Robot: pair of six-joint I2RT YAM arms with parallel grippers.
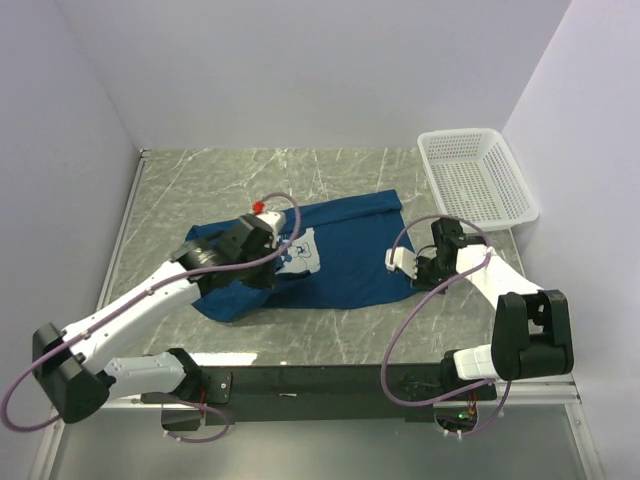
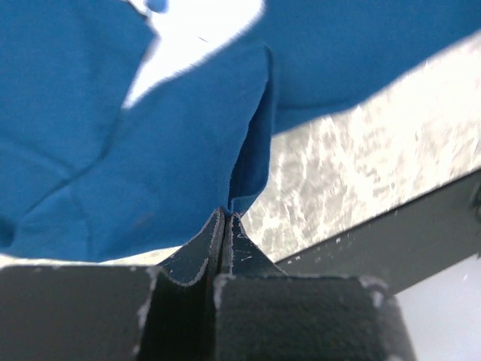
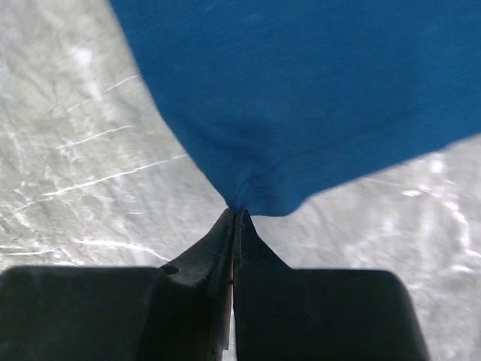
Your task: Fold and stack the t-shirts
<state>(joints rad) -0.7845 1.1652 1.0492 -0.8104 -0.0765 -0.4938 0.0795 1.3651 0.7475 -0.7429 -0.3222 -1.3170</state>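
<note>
Right wrist is showing the right gripper [image 3: 235,213] clamping the dark blue t-shirt [image 3: 301,98] at its tips, left gripper [image 2: 225,216] likewise, needing even lifting.

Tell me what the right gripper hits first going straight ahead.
The t-shirt: the right gripper pinches its corner, and more blue cloth lies directly ahead, apparently flat on the table.

Seen from above, the left arm [image 1: 150,295] hides the part of the t-shirt [image 1: 350,255] nearest the left edge of the table [image 1: 330,170] and overlaps its print [image 1: 305,255], too small to read. Left wrist view: print blurred, cut by the top edge. Right wrist view: cloth runs past top and right edges
</note>
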